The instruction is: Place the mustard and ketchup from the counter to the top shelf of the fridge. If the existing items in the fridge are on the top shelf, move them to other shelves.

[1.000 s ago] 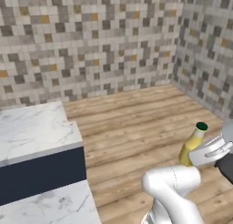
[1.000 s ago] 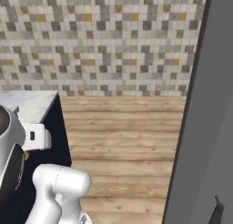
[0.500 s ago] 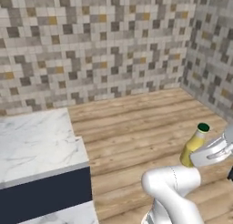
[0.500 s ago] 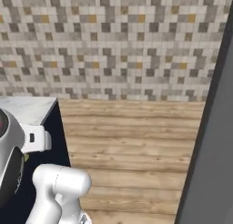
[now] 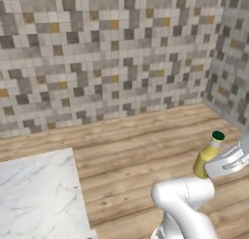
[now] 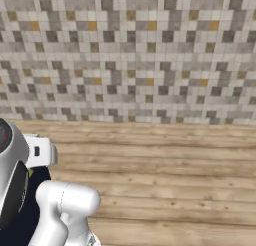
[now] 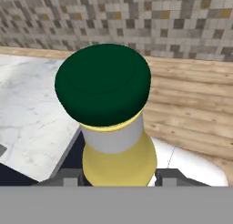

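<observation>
One tiled wall [image 5: 97, 53] of grey, beige and ochre squares spans the background of the left base view, and a second tiled wall [image 5: 233, 63] meets it at a corner on the right. One wood-plank floor [image 6: 165, 180] runs from the foot of the wall toward the camera. One counter [image 5: 39, 199], white marble with grey veins, occupies the lower left of the left base view; its right edge and far edge are visible, and no item stands on the visible part. One white arm [image 5: 187, 209] rises at the lower right of the same view. One mustard [image 5: 207, 155] bottle, yellow with a dark green cap, is held in the air above the floor, well apart from the right edge of the counter and tilted slightly. One gripper [image 7: 119, 176] is closed partway onto the mustard body: in the hand view, two fingertips [image 7: 68, 176] sit at either side of the yellow bottle, below its neck, in contact with it. The mustard count is one.
</observation>
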You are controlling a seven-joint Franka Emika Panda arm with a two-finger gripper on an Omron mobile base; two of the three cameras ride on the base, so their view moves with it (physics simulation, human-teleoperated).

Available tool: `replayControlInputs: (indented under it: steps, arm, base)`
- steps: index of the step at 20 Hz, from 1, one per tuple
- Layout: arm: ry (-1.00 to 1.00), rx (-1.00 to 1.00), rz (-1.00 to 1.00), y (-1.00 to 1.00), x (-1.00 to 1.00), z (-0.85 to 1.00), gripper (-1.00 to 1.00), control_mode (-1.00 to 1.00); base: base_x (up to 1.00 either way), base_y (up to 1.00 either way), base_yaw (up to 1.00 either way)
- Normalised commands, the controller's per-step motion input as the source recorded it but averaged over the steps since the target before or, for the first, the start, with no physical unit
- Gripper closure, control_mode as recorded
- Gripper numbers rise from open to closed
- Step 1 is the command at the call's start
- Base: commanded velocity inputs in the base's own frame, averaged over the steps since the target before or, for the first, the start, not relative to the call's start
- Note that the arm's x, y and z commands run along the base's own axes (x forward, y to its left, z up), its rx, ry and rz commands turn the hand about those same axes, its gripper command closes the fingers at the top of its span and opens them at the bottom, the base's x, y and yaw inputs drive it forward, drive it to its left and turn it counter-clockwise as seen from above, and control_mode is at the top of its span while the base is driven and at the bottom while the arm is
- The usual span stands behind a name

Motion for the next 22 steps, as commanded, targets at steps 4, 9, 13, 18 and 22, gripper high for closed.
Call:
replayControlInputs:
  steps: [4, 9, 13, 18, 22]
  arm:
    - [0.00, 0.00, 0.00, 0.00, 0.00, 0.00, 1.00, 1.00]
    - [0.00, 0.00, 0.00, 0.00, 0.00, 0.00, 1.00, 1.00]
    - [0.00, 0.00, 0.00, 0.00, 0.00, 0.00, 1.00, 1.00]
    - [0.00, 0.00, 0.00, 0.00, 0.00, 0.00, 1.00, 1.00]
    - [0.00, 0.00, 0.00, 0.00, 0.00, 0.00, 1.00, 1.00]
  base:
    - [1.00, 0.39, 0.00]
    - [1.00, 0.35, -0.03]
    - [1.00, 0.34, -0.12]
    - [0.81, 0.35, -0.57]
    - [0.18, 0.36, -0.91]
